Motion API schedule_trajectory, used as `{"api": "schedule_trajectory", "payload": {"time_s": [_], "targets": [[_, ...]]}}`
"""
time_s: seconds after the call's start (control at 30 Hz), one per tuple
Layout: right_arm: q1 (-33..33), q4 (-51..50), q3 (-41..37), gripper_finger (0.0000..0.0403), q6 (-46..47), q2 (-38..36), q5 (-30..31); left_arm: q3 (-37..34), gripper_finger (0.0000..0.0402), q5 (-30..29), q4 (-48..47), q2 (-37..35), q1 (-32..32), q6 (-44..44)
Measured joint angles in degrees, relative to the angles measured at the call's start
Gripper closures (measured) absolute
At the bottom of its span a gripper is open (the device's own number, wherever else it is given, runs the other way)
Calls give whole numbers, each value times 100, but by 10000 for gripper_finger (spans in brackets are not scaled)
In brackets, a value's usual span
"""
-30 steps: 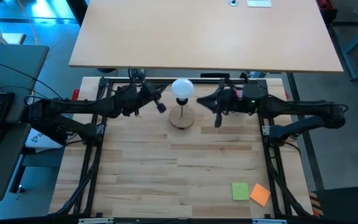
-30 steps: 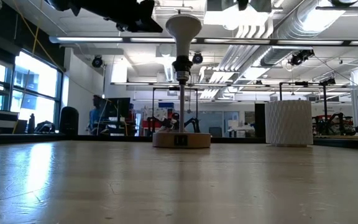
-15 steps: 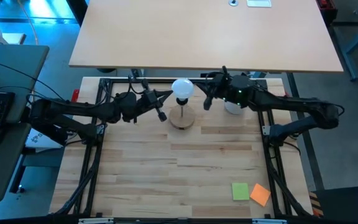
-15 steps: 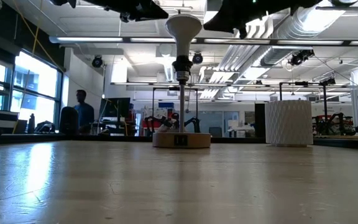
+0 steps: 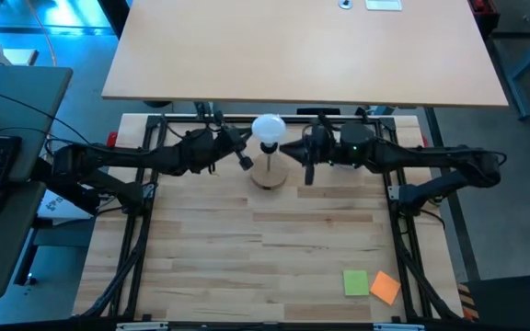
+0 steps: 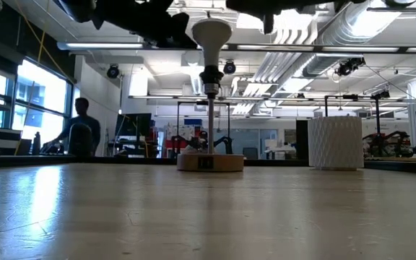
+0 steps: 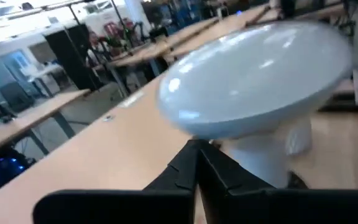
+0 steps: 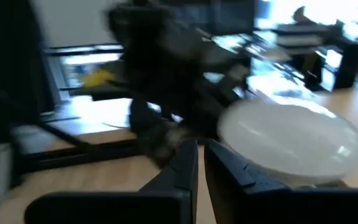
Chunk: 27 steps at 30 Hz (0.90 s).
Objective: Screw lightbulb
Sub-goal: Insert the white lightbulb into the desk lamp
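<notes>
The wooden surface (image 5: pixel 274 239) fills the lower middle of the high view. At its upper centre, the wooden stand (image 5: pixel 269 175) carries the lightbulb (image 5: pixel 268 128) upright on its socket. The left pincer (image 5: pixel 243 158), fingers together, sits just left of the bulb; the right pincer (image 5: pixel 294 156), nearly closed and empty, just right.
</notes>
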Motion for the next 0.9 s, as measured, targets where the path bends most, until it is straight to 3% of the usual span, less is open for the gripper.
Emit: {"api": "schedule_trajectory", "payload": {"time_s": [0.13,0.37,0.47,0.67,0.9], "targets": [[203,-138,0,378,-468,-101,-113,6,401,-458,-151,-113,67,35],[-101,-698,2,378,-448,-374,1500,11,401,-723,-324,-455,-223,96],[-401,-614,2,378,-306,-345,1657,11,401,-737,-222,-465,-366,96],[-745,-490,2,378,-82,-196,675,13,401,-408,-27,-388,-417,-146],[-544,-320,2,378,48,-184,-454,13,401,-330,96,-130,-110,-217]]}}
